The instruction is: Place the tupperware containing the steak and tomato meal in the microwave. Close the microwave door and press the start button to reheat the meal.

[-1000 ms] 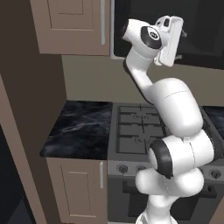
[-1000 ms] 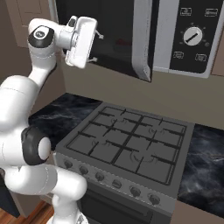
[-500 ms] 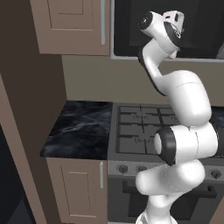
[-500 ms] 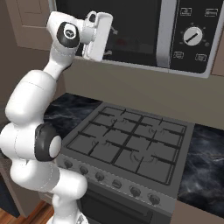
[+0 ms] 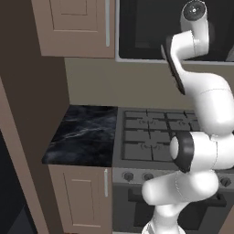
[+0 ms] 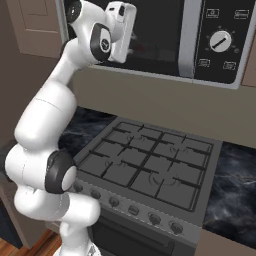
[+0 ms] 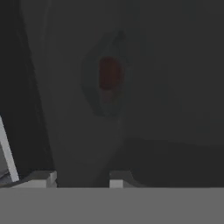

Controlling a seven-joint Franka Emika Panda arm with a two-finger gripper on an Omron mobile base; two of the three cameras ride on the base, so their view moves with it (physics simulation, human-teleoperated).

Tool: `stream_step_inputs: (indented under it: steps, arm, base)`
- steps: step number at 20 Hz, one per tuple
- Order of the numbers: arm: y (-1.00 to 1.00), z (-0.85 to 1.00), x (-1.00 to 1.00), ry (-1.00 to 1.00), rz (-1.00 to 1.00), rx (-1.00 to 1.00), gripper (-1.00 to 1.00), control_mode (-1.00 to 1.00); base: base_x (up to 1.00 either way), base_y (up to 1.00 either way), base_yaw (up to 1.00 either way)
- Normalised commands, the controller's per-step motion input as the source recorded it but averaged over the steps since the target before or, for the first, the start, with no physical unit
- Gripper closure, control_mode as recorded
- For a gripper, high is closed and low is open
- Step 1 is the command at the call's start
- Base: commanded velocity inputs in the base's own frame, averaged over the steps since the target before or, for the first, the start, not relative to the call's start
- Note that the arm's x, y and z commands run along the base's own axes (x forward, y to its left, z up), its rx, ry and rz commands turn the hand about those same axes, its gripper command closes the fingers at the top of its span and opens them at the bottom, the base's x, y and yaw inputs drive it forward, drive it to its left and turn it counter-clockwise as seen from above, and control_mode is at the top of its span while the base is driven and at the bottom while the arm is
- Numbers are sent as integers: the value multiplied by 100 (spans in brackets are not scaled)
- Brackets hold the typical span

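The microwave (image 6: 220, 70) hangs above the stove with its dark glass door (image 6: 160, 30) flush against the front. My gripper (image 6: 131, 31) is raised right up to the left part of that door. In the hand view the gripper (image 7: 81, 180) faces the glass from very close. Its two fingertips (image 7: 46, 178) stand apart with nothing between them. Through the dark glass the tupperware (image 7: 94, 94) shows dimly as a pale tray with a red shape (image 7: 109, 72) in it. Whether that shape is the steak or the tomato is too dim to tell.
A silver door handle (image 6: 187, 37) and a control panel with a dial (image 6: 220, 41) and small buttons (image 6: 229, 65) sit right of the glass. Below are the gas stove (image 6: 150, 167), black marble counter (image 5: 84, 135) and beige cabinets (image 5: 75, 25).
The microwave door has swung from ajar to flush with the front. My hand has followed it in towards the glass. The fingers have drawn closer together.
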Motion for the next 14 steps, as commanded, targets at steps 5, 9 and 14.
stream_step_inputs:
  steps: [5, 9, 14]
  arm:
    - [-16, -42, -32, -5, 31, 1, -100, -100]
    - [0, -4, -97, -7, 21, 0, -100, -100]
    - [-2, 41, -90, -8, 13, 5, -100, -100]
  base:
    - [0, 0, 0]
    - [0, 0, 0]
    - [0, 0, 0]
